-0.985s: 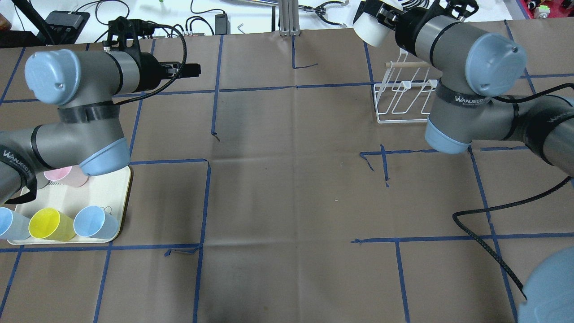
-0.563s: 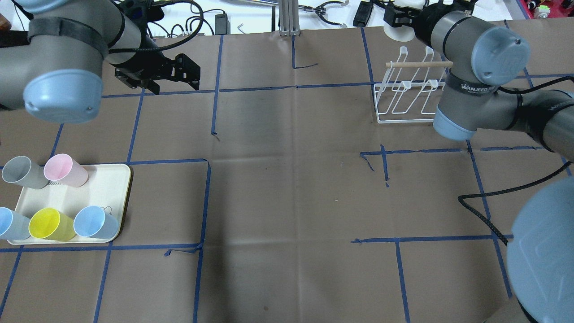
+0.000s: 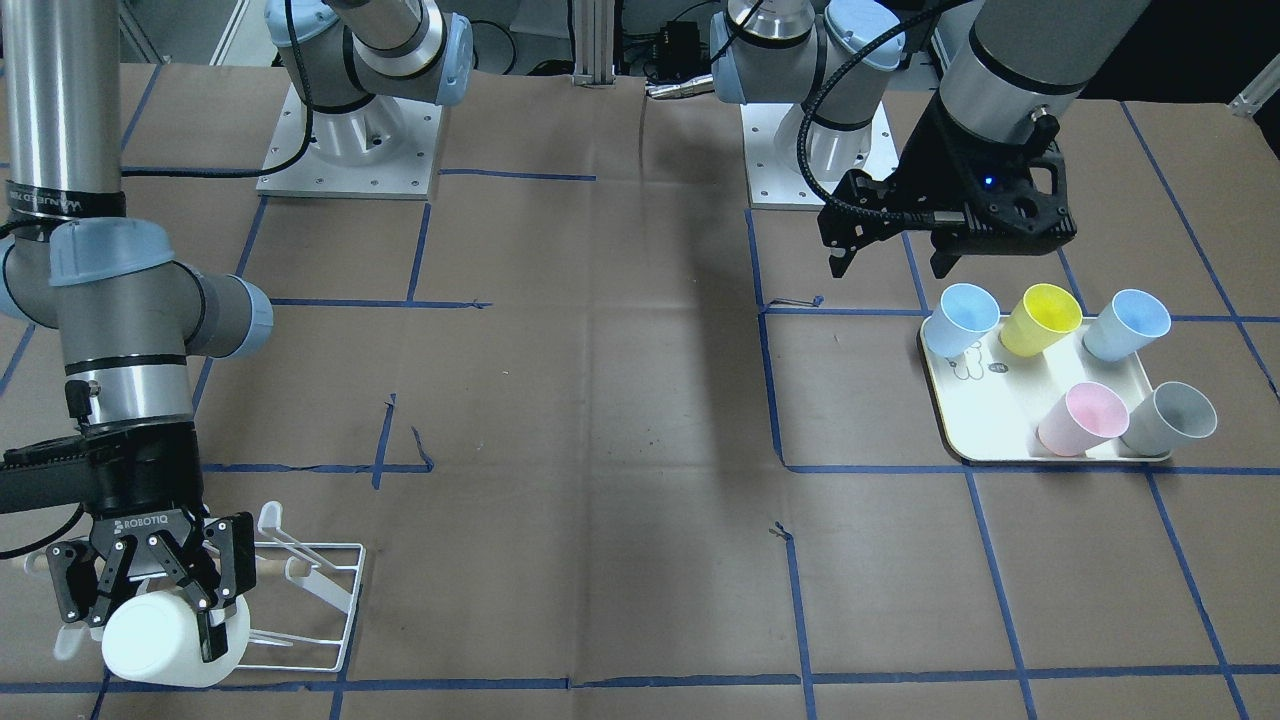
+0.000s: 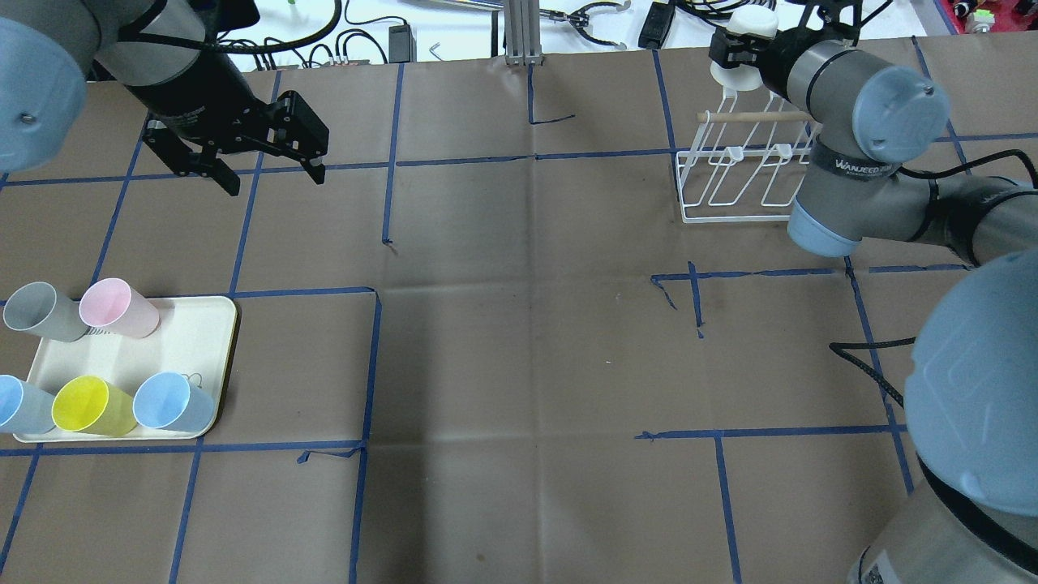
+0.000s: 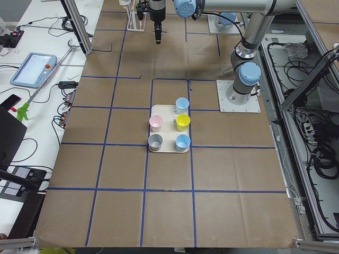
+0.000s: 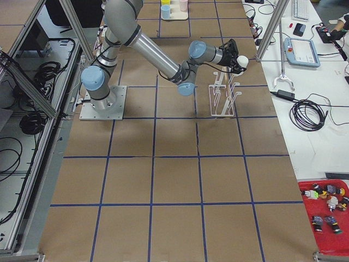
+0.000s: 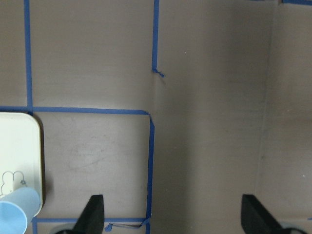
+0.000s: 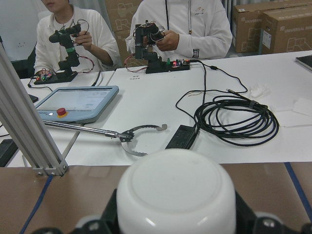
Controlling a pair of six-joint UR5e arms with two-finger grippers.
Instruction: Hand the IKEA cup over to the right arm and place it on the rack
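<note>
My right gripper (image 3: 150, 590) is shut on a white cup (image 3: 165, 640). It holds the cup at the far end of the white wire rack (image 3: 310, 590), just past the wooden dowel (image 4: 754, 117). Overhead, the right gripper (image 4: 734, 50) and the cup (image 4: 744, 36) sit above the rack's (image 4: 730, 182) far prongs. The right wrist view shows the cup's rounded closed end (image 8: 175, 195) between the fingers. My left gripper (image 4: 276, 180) is open and empty above bare table, far from the cup. It also shows in the front view (image 3: 888, 268) and the left wrist view (image 7: 174, 214).
A cream tray (image 4: 203, 324) at the near left holds grey (image 4: 36, 311), pink (image 4: 117, 307), yellow (image 4: 91, 405) and two blue cups (image 4: 170, 401). Cables and tools lie beyond the far table edge (image 4: 584, 16). A black cable (image 4: 868, 365) trails from the right arm.
The right gripper has carried the white cup rightward to the rack's far end. The left arm has swung up off the tray, and its gripper now points down, nearer and further left.
</note>
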